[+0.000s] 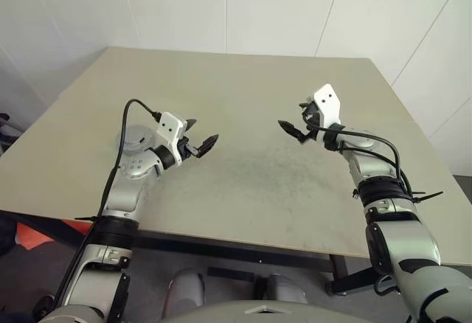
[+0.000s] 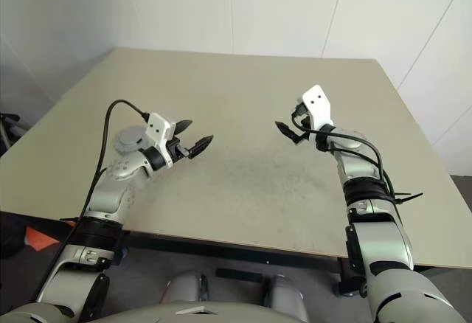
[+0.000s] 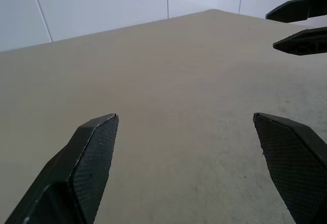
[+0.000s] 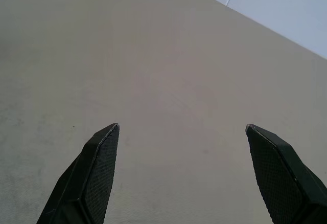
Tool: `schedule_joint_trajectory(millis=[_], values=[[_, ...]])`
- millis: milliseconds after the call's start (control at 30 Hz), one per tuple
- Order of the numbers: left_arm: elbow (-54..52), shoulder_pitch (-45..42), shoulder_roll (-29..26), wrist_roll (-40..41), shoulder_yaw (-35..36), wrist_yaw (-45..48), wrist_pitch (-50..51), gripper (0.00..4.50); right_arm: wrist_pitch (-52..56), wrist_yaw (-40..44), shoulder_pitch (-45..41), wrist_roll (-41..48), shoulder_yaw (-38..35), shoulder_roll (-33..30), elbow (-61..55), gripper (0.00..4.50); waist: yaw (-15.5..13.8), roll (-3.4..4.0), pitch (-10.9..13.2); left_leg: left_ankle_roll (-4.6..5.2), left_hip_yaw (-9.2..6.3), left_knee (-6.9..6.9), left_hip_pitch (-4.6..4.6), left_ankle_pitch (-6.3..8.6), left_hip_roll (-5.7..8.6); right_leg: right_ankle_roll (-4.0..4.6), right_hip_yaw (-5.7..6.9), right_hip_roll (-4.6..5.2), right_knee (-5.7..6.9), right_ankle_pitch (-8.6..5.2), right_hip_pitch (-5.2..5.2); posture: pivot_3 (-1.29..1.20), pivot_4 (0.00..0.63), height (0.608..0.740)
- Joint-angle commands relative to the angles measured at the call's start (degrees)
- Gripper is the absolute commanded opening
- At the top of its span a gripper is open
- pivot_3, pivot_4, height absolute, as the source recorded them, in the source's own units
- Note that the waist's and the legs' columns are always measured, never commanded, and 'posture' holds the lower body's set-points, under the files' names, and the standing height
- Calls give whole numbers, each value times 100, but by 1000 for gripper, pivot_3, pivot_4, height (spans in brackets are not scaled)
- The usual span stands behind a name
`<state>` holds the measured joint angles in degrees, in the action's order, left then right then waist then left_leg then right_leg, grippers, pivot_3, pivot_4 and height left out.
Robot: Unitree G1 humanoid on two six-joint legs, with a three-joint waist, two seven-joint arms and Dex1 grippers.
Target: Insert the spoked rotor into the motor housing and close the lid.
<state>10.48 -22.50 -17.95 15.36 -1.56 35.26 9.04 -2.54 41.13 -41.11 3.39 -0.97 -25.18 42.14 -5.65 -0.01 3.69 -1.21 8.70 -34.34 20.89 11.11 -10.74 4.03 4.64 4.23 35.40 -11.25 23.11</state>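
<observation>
Left gripper (image 1: 199, 137) spread wide, empty, hovering above the beige table (image 1: 251, 94). Right gripper (image 1: 297, 127) also spread wide, empty, facing the left one, well apart. Between the two only the scuffed grey patch (image 1: 254, 167) on the table. Cannot tell where rotor, housing and lid are.

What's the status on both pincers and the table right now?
Left pincer open, holding nothing, above the table. Right pincer open, holding nothing, facing the left one. Bare tabletop between them, nothing in the way.
</observation>
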Motion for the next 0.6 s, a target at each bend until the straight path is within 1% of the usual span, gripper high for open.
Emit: schedule_joint_trajectory(millis=[33,267,600], values=[[-93,-141,-17,-12,161,-40,-155,4471,-142,-61,-90,-4,-15,-8,-207,4500,0,0,0,0,0,0,0,0,0,0,0,0,0,0,0,0,0,740],[-137,-132,-49,-14,198,-63,-141,4471,-197,-127,-80,-51,-27,35,-147,4500,3,0,0,0,-1,0,0,0,0,0,0,0,0,0,0,0,0,740],[-251,-65,-128,47,364,-36,-68,4471,-124,-6,-84,-28,-22,19,-182,4500,7,0,0,2,-1,0,-2,1,0,0,0,0,-1,0,0,0,0,740]])
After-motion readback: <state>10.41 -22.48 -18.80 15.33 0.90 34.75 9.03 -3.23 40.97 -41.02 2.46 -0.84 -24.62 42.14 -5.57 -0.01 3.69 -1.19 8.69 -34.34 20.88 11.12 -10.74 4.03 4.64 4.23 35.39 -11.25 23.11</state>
